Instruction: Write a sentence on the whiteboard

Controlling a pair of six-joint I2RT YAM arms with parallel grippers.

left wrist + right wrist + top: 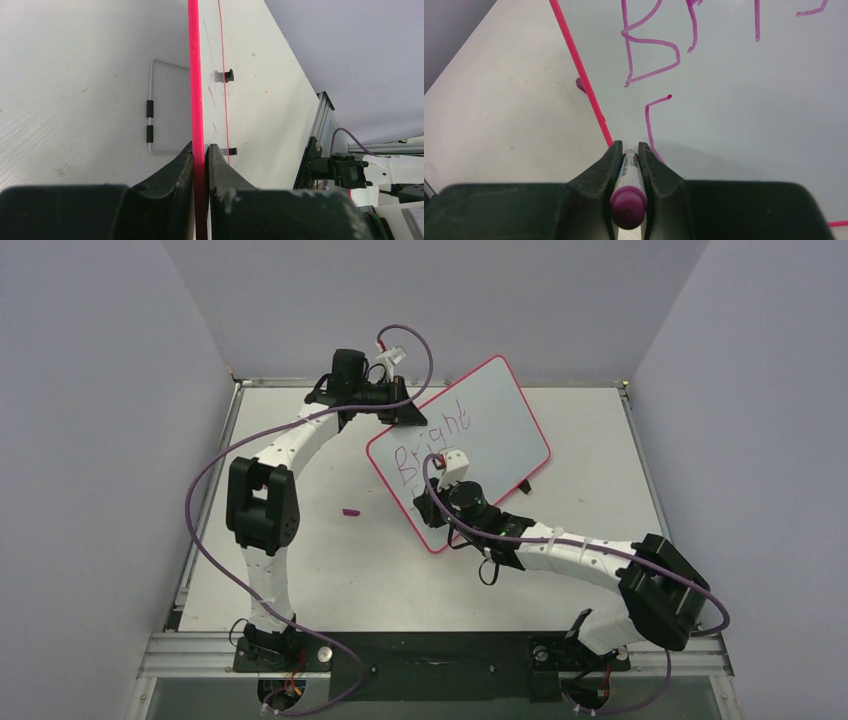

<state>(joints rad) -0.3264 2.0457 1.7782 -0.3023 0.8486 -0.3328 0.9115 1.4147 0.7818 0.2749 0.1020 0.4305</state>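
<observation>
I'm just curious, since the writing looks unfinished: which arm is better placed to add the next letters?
The right. The right hand grips the purple marker at the whiteboard, beside a started stroke below "Bright". The left hand is clamped on the board's pink frame, steadying it.

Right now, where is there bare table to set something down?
Bare table lies between the arms, nearer than the whiteboard, and to its right. Crowded where left end effector and right end effector work at the board.
</observation>
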